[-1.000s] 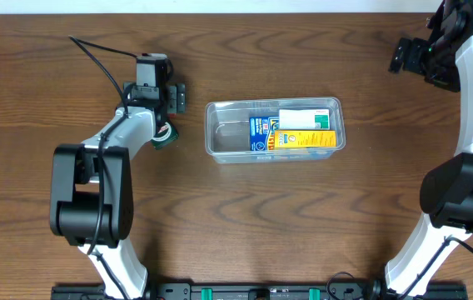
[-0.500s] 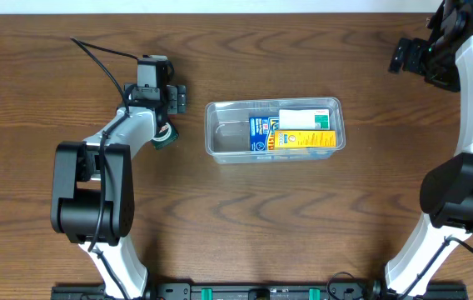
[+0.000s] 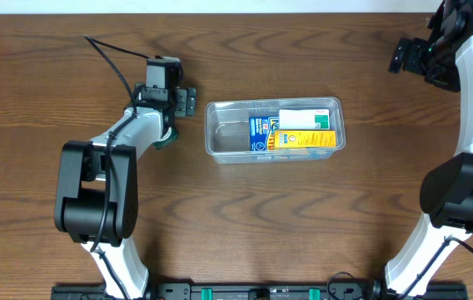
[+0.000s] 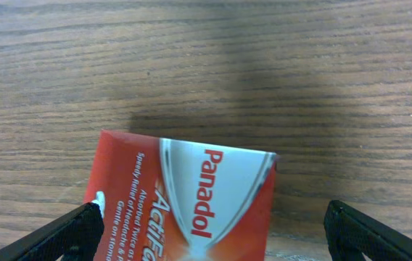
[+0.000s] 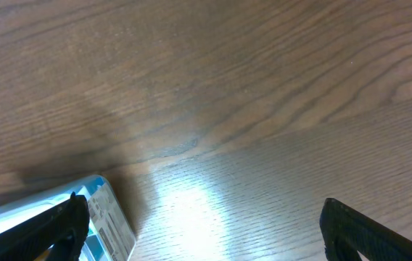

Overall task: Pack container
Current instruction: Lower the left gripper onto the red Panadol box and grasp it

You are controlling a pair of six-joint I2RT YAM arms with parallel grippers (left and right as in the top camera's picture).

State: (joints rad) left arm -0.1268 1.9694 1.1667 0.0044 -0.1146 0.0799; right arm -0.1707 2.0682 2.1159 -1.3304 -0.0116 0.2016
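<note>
Small boxes (image 3: 293, 132) already fill the right part of the container (image 3: 222, 133); its left end is bare. Just left of it, the left gripper (image 3: 188, 101) hovers off-centre over a red Panadol box (image 4: 184, 203), jaws spread, not yet packed. Far to its right, the right gripper (image 3: 403, 55) hangs open and empty.

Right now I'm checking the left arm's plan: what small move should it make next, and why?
Probably centre the left gripper over the red box. Its jaws stand wide apart with one over the box's edge, a gap showing on the other side, so it is not gripped. The container beside it has bare floor at the nearest end.
</note>
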